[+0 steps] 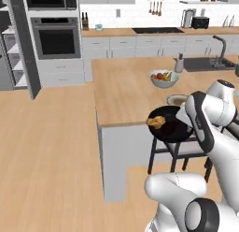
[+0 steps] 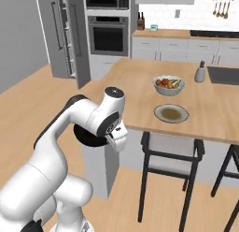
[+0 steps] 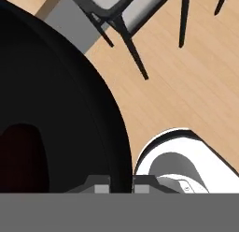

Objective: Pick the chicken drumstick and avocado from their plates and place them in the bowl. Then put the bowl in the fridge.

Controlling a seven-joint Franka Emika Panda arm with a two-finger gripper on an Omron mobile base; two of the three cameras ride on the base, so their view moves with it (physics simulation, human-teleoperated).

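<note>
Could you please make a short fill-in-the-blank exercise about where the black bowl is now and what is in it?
1. The gripper holds the black bowl by its ____.
2. The bowl is lifted off the counter, above a dark ____.
3. Inside the bowl lies the golden-brown chicken ____.
4. On the counter, the grey plate lies beside the pale ____ bowl.

Missing words: rim; stool; drumstick; fruit

place: home kitchen | evidence: wall oven [image 1: 57, 38]; island counter [image 1: 122, 88]; sink [image 1: 209, 63]; fridge [image 2: 60, 32]
</note>
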